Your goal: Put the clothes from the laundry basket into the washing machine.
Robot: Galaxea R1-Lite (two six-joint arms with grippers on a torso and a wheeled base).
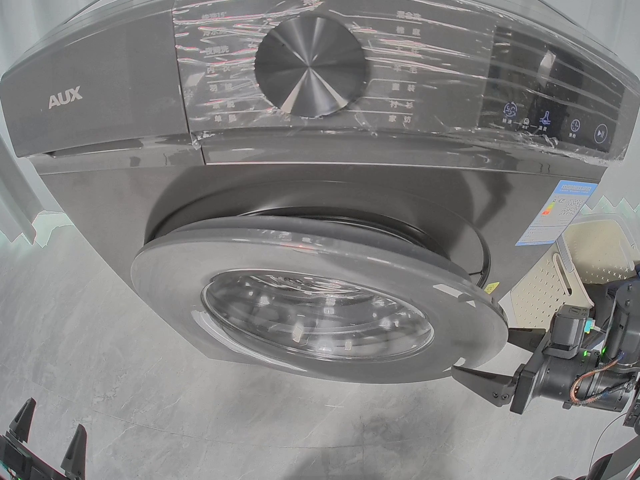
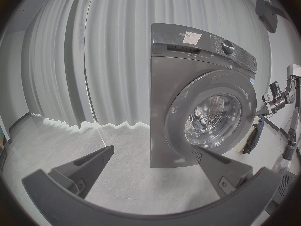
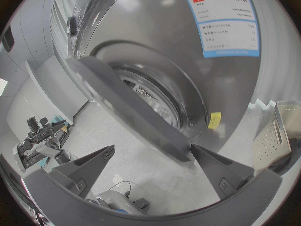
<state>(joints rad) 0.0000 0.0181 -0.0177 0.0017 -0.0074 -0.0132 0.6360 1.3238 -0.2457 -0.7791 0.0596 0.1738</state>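
Observation:
The grey washing machine point(image 1: 320, 168) fills the head view, its round glass door point(image 1: 320, 255) standing ajar. My right gripper point(image 1: 483, 353) is open at the door's right edge. In the right wrist view the door rim point(image 3: 131, 110) runs between the fingers of the right gripper point(image 3: 152, 148), and one fingertip point(image 3: 196, 149) is against its end. The drum point(image 3: 150, 98) shows behind the gap. The cream laundry basket point(image 1: 567, 275) stands right of the machine, with dark clothes point(image 2: 254, 135) hanging over its side. My left gripper point(image 1: 53, 416) is low at the left, open and holding nothing.
Grey tiled floor point(image 1: 267, 421) lies in front of the machine. Pleated curtains point(image 2: 94, 63) hang behind and to the left of it. The basket point(image 3: 272, 138) sits close beside my right arm.

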